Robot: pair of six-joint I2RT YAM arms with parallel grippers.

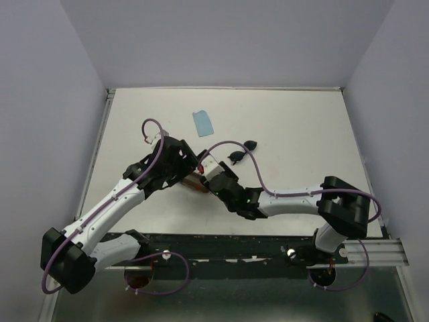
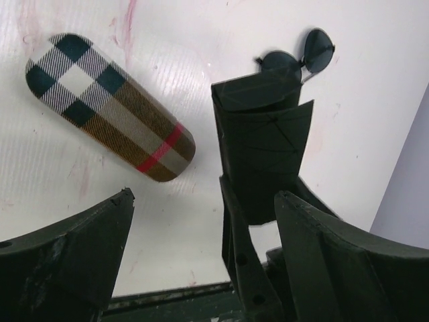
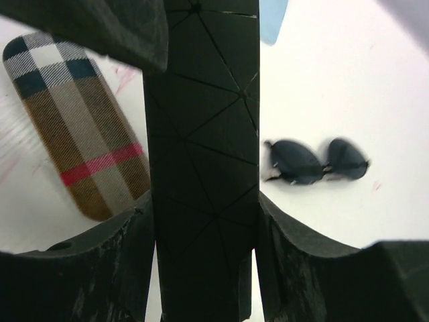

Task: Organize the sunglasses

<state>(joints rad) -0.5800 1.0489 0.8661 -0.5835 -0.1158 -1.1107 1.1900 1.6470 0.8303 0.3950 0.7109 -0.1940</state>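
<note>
A black-framed pair of sunglasses (image 1: 241, 153) with dark roundish lenses lies folded on the white table, also visible in the left wrist view (image 2: 301, 59) and the right wrist view (image 3: 312, 162). My right gripper (image 3: 201, 208) is shut on a black oblong case (image 3: 204, 161) with a triangle-line pattern and holds it upright above the table. My left gripper (image 2: 204, 198) stands wide open just in front of that black case (image 2: 263, 144), with nothing between its fingers. A plaid tan-and-black case (image 2: 107, 107) lies flat on the table to the left of the black one.
A light blue cloth (image 1: 203, 122) lies farther back on the table. Both arms meet near the table's middle, above the plaid case (image 3: 74, 141). The dark front rail (image 1: 255, 247) runs along the near edge.
</note>
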